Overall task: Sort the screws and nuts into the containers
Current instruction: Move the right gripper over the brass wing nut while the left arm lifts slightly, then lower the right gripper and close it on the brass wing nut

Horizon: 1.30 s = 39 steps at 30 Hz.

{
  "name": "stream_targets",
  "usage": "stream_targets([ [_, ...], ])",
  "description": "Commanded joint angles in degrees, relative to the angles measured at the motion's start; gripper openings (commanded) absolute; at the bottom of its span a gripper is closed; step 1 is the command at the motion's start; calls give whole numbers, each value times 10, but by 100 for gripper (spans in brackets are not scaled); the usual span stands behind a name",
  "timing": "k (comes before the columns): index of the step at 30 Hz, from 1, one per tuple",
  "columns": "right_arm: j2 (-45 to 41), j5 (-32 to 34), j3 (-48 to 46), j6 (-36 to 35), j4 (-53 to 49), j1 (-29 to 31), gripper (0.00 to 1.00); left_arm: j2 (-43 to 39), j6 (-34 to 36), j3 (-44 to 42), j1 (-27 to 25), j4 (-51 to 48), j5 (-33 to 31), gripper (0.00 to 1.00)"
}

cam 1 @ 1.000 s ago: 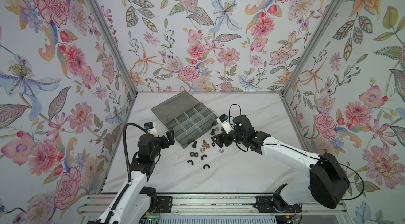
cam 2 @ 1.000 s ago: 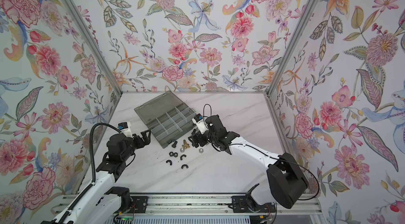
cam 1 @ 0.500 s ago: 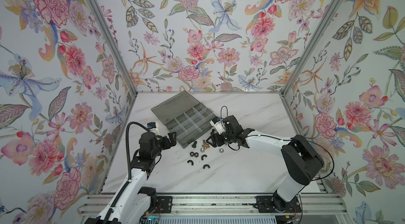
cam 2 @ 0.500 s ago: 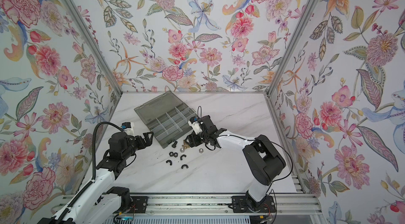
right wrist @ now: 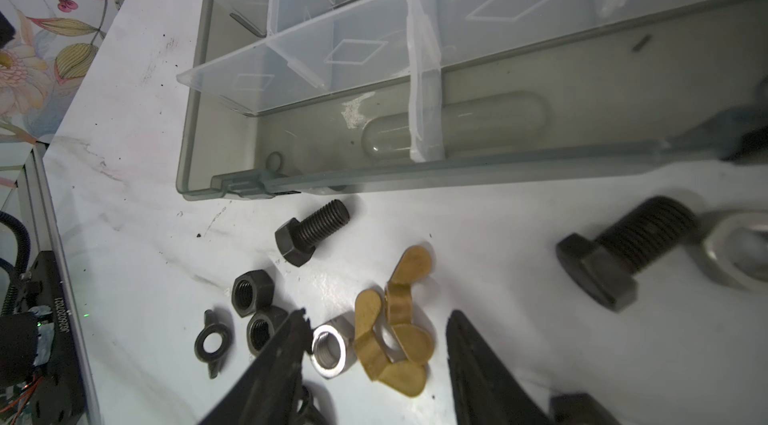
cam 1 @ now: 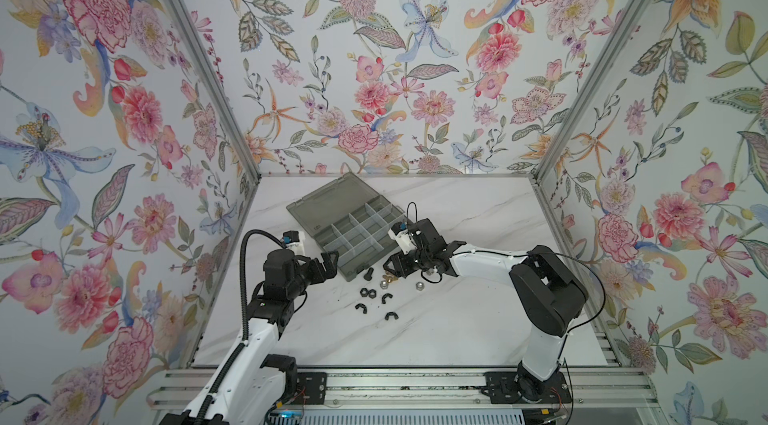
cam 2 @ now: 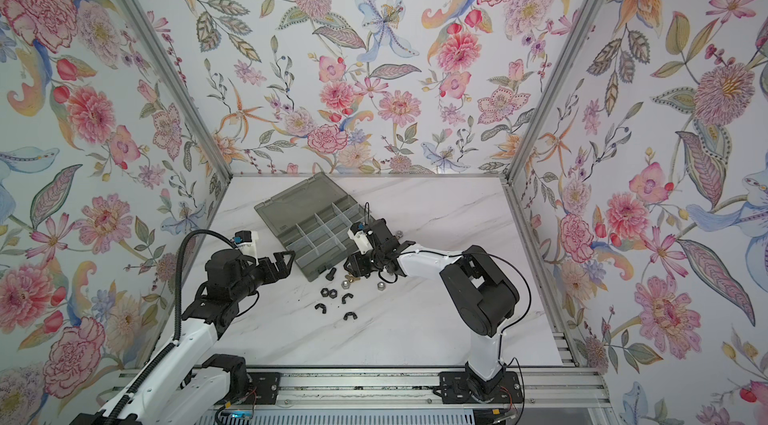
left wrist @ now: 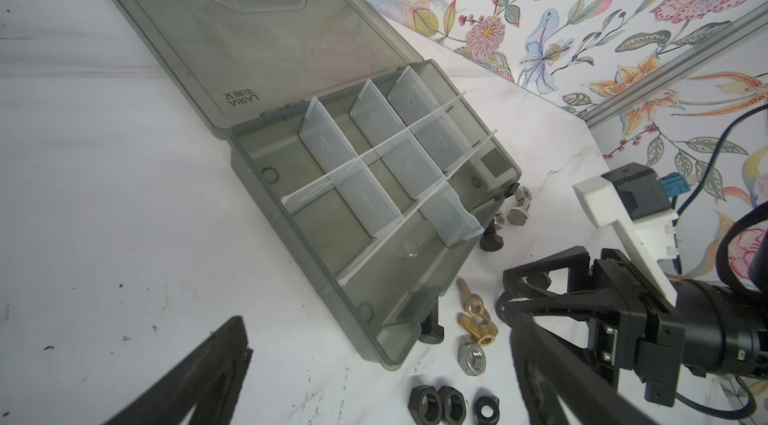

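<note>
Most of the table (cam 1: 457,319) is left bare, the work being crowded toward the grey box (left wrist: 311,277). The box is laid open with its lid (cam 1: 328,202) folded flat so that the compartments (left wrist: 332,232) can be reached from above; nothing is seen in them. The left gripper (cam 1: 332,265) is held empty, jaws spread wide, just beside the box's near corner, apparently in readiness. The right gripper (right wrist: 376,319) is set low over the loose pile beside the box's front wall. Its jaws are parted on either side of two brass wing nuts (right wrist: 395,331) and a silver nut (right wrist: 332,350), with nothing clamped yet; a pick of the brass pieces is judged to be in hand. Two black bolts (right wrist: 311,232), black nuts (right wrist: 251,292) and a black winged piece (right wrist: 212,342) are left scattered nearby, unsorted.
</note>
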Motion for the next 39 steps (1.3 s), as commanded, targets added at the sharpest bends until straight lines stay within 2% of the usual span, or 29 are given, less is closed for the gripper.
stream_targets([
  [1,15,6,16,8,-1,6,54,-2,5,15,-4,-14,9,99],
  [13,40,13,15,4,8,11,47,5,6,12,-4,-11,11,99],
  [24,56,24,19,5,18,12,45,5,4,12,-4,-10,8,99],
  [32,66,23,20,9,20,12,37,6,2,10,-4,-9,11,100],
  [39,71,18,18,9,22,12,33,7,2,9,-4,-8,11,100],
])
